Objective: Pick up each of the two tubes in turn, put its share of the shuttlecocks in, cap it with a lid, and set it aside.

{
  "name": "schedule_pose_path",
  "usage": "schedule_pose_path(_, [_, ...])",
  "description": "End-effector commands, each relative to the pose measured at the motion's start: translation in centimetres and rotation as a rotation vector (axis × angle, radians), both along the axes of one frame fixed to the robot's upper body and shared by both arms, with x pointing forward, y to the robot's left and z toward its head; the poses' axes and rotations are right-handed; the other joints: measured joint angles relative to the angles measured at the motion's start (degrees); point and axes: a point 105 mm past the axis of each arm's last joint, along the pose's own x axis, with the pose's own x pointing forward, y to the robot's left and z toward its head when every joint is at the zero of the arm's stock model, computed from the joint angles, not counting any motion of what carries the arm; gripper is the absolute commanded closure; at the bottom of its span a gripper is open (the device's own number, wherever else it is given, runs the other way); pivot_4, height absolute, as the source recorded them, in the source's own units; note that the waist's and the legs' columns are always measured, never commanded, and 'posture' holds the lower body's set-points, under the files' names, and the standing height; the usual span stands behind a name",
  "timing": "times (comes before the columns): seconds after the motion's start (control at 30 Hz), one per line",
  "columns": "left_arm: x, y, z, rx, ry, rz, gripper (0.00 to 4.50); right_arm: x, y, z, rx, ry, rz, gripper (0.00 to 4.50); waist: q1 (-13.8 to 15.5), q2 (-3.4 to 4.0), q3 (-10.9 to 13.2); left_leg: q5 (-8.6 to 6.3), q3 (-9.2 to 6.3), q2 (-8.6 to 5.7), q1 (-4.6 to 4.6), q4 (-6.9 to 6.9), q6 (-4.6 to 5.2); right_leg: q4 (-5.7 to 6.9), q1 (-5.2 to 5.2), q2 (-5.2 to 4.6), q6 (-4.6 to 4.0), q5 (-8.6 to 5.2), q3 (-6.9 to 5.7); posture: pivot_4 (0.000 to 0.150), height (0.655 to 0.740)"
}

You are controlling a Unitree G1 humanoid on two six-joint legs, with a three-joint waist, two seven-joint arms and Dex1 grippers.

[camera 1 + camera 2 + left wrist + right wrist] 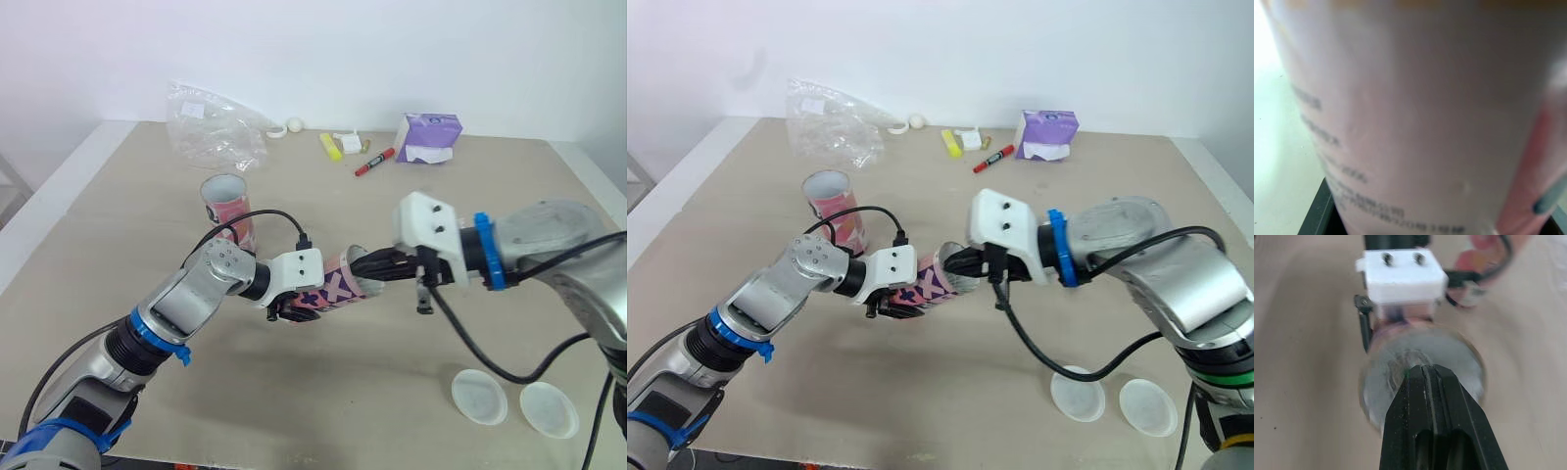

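Held tube (338, 287): tilted, mouth raised toward right gripper, above table (118, 196), clamped by left gripper (294, 307).
Right gripper (380, 265): fingers pressed together at tube mouth; load cannot be told.
Risk: off-axis push likely twists tube loose.

a beige table (127, 215) (pale-edged, evenly lit) stands against a plain white wall (441, 49).
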Motion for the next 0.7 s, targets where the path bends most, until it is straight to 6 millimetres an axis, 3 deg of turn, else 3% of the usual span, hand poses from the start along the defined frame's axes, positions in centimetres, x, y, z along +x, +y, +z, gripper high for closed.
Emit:
schedule_pose_path(0.03, [-0.8,-0.3,-1.6,0.021,0.075,-0.019,2.13,-0.3,1.6,-0.4,-0.078,-0.034,0.069,4.47,0.00,0.00,0.00,0.00,0.00,-0.02,0.00,0.01,0.00,0.00,0.00,-0.02,0.00,0.00,0.00,0.150,0.7400])
schedule_pose_path(0.3, [-0.7,-0.7,-1.6,0.007,0.075,-0.019,2.13,2.1,4.3,-4.6,-0.313,-0.047,0.121,4.47,-0.19,0.05,-0.06,0.03,-0.11,-0.06,-0.02,0.16,-0.03,0.10,0.01,-0.03,0.00,0.00,-0.12,0.150,0.7400])
schedule_pose_path(0.5, [-0.6,-0.7,-1.6,0.000,0.071,-0.013,2.13,2.9,6.3,-5.4,-0.329,-0.023,0.174,4.47,-0.80,0.00,-0.20,0.10,-0.12,0.13,0.67,0.15,-0.04,0.15,0.54,0.20,-0.24,0.17,-0.17,0.150,0.7400])
schedule_pose_path(0.7, [-0.5,-0.7,-1.5,-0.011,0.069,0.000,2.13,2.5,6.8,-6.1,-0.286,0.053,0.203,4.47,-1.55,0.07,-0.25,0.27,-0.20,0.52,1.20,0.14,-0.20,0.16,1.00,0.68,-0.46,0.27,-0.17,0.150,0.7400])
